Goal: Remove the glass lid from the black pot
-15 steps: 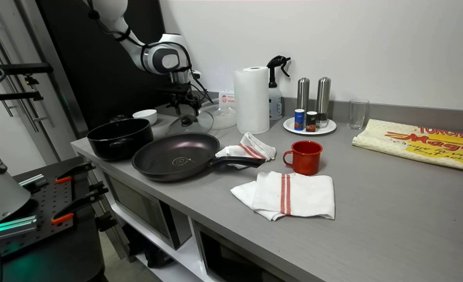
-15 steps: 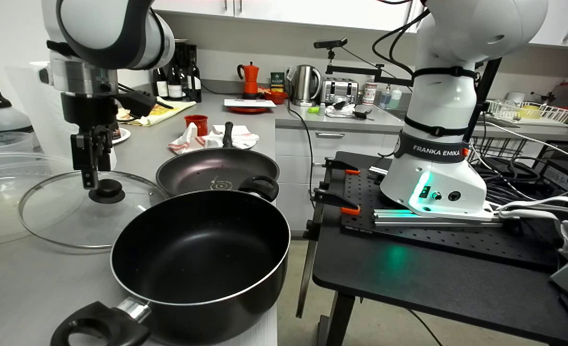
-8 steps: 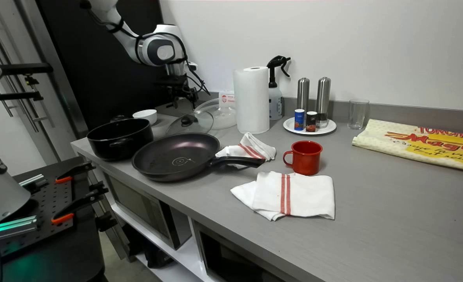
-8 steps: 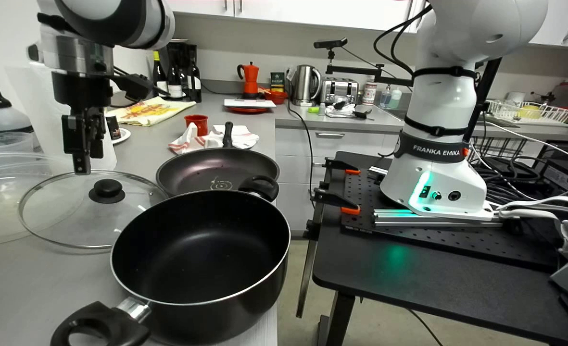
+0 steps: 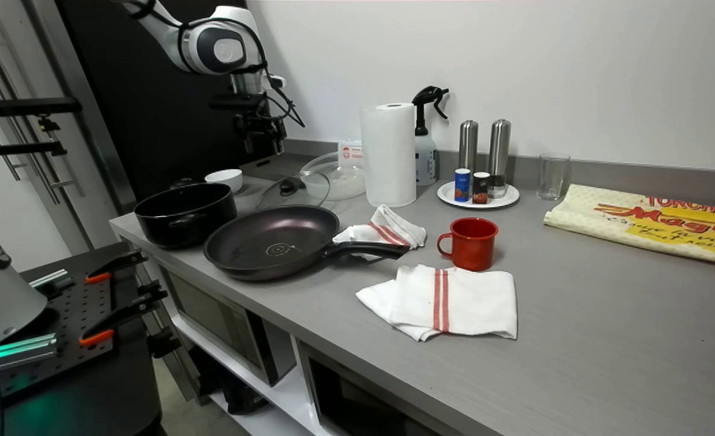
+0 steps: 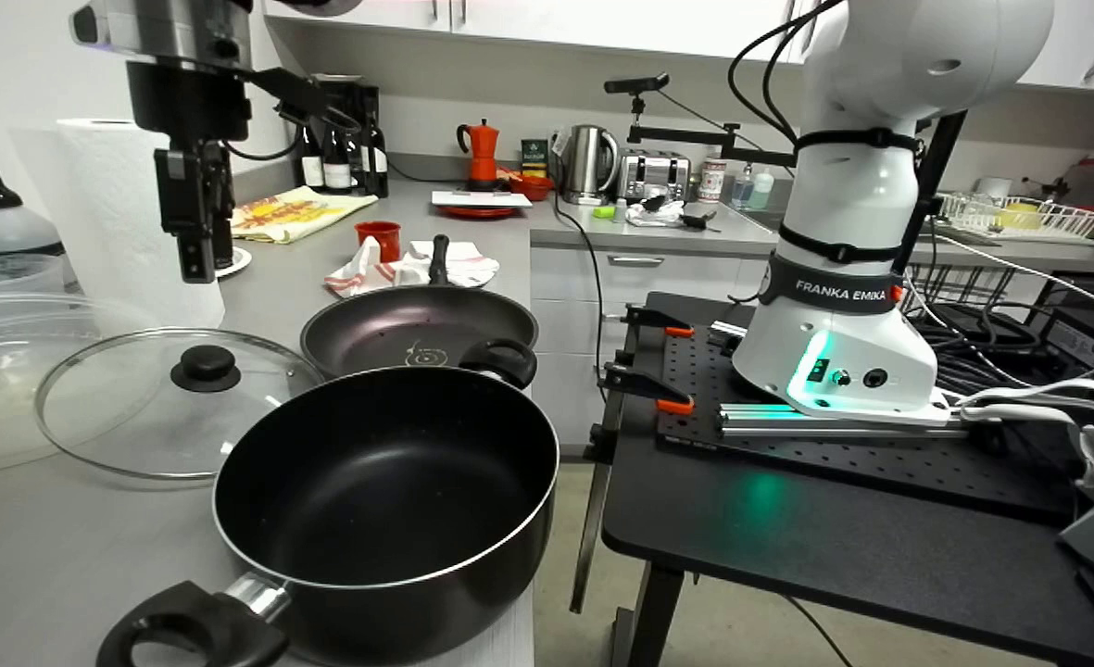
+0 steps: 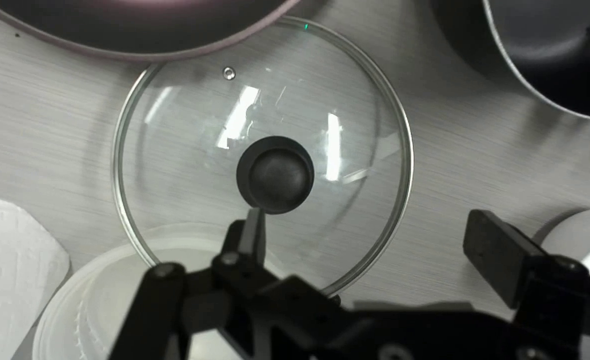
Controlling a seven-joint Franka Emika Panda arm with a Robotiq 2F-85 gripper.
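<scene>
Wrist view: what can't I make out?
In the wrist view:
Glass lid: rim partly hidden by frying pan and pincer.
Black pot: cut off by top and right edges.
Frying pan: cut off by top edge.
White bowl: cut off by right edge, partly behind pincer.

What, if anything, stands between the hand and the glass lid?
Nothing visible: the open hand hangs above the glass lid, and in the wrist view no object covers its knob. The frying pan there hides only part of the lid's edge.
</scene>
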